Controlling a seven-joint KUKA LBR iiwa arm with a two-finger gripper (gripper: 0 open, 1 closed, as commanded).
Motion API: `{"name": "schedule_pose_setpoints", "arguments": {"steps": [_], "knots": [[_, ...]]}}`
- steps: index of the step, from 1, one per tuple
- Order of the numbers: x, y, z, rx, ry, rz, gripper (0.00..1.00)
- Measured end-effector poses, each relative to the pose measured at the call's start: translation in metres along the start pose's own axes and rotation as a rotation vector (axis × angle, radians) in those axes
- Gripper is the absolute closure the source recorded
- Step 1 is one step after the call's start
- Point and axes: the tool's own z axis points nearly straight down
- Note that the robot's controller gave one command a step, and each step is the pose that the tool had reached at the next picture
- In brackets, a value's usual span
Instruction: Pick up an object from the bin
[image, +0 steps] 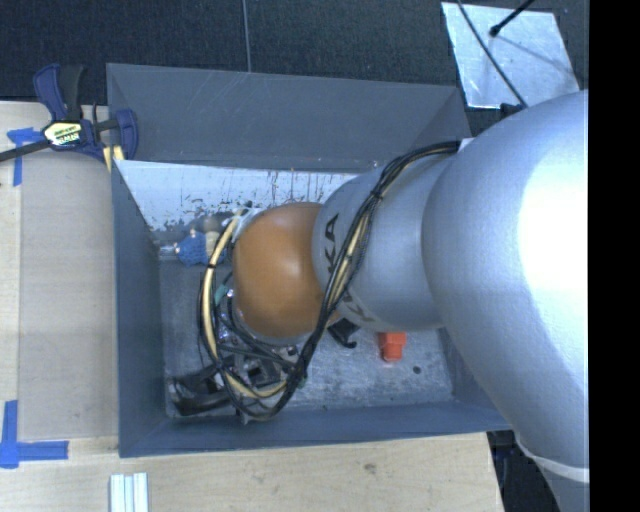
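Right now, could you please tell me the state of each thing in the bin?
Orange block: lying loose on the floor, right of the gripper, untouched.
Black piece: on the floor beside it, partly hidden under the arm.
Blue and white thing: lying at the far left corner, behind the cables.
Gripper: low over the near left corner.

A small orange block (391, 346) lies on the scuffed grey floor of the bin (135, 330). Just left of the block sits a black piece (343, 333), partly hidden. A tiny dark speck (416, 371) lies just right of the block and lower. Well to its left, farther back, rests a blue-and-white thing (190, 249), too small to name. Far left of the block spreads the pale worktop (60, 300).
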Motion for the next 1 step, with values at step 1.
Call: {"name": "schedule_pose_setpoints", "arguments": {"steps": [1], "knots": [[0.0054,0.0012,0.0017,-0.001,0.026,0.000,1.00]]}}
